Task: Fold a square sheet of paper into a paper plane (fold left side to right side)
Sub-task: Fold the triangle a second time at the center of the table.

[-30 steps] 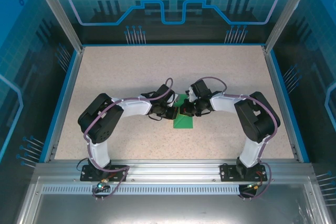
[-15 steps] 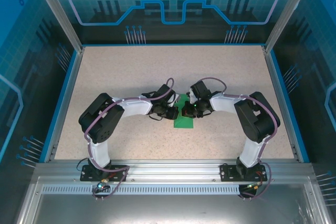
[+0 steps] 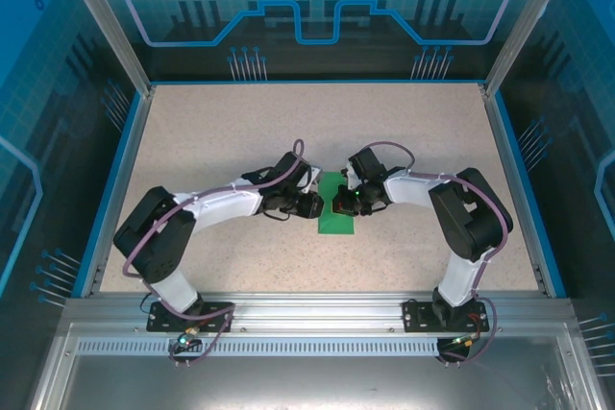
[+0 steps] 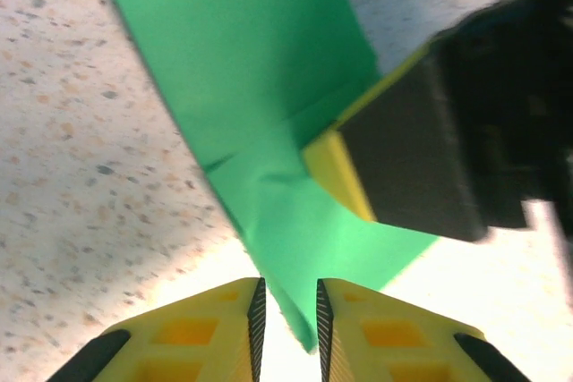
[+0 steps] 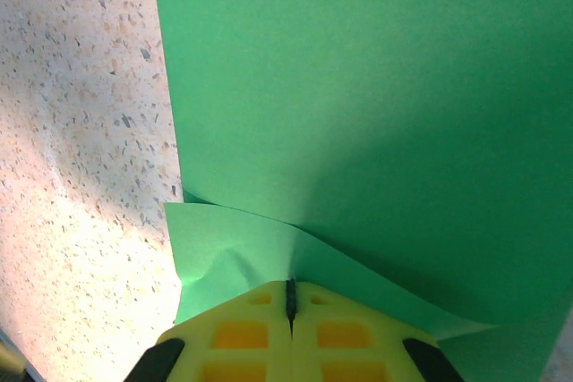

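**Left-to-right fold under way, crease not yet set**

The green sheet of paper (image 3: 336, 222) lies near the middle of the speckled table (image 3: 240, 132), and from above it reads as a narrow upright strip rather than a full square. That suggests the left half is already carried over the right and the fold is at the aligning and pressing stage. The left gripper (image 3: 310, 206) sits at the sheet's 9 o'clock edge and the right gripper (image 3: 346, 201) at about 3 o'clock, both low over the paper.

In the right wrist view the yellow fingers meet along a thin seam, pinching a layer of the sheet. A loose flap bulges out toward 10 o'clock, so the layers are not lying flat there. In the left wrist view the jaws stand only a sliver apart, with a corner of the sheet reaching down into the gap. Light shows beside the paper, so I judge they are not clamping it.

Next, the edges likely need squaring up. The right grip should hold the layers while the left tips press along the folded edge, gently enough not to skew or tear the thin paper
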Robot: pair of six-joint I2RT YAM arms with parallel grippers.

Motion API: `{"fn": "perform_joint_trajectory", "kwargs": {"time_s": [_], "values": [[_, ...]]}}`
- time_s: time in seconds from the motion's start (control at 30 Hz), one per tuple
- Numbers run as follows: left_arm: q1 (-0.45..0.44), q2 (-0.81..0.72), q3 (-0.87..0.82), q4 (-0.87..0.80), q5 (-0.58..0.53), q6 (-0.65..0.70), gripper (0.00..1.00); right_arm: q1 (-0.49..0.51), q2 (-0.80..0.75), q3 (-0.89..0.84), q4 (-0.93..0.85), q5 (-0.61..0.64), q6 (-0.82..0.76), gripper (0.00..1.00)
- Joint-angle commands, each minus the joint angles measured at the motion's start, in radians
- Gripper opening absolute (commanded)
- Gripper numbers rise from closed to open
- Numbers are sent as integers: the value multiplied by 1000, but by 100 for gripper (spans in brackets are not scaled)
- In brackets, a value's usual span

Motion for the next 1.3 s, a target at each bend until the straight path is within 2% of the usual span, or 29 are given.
{"fn": "perform_joint_trajectory", "kwargs": {"time_s": [0.0,0.13,0.4,0.8,1.27], "values": [[-3,-22,-54,73,157,-75,24,4,16,4,-39,23,-10,0],[-4,16,-85,184,248,-140,24,6,18,4,-41,22,-11,0],[-5,112,-73,247,300,-166,24,4,20,6,-47,22,-14,0],[-7,166,-73,199,234,-141,24,5,21,13,-66,35,-25,0],[-7,157,-101,149,181,-129,24,2,20,18,-83,46,-37,0]]}}
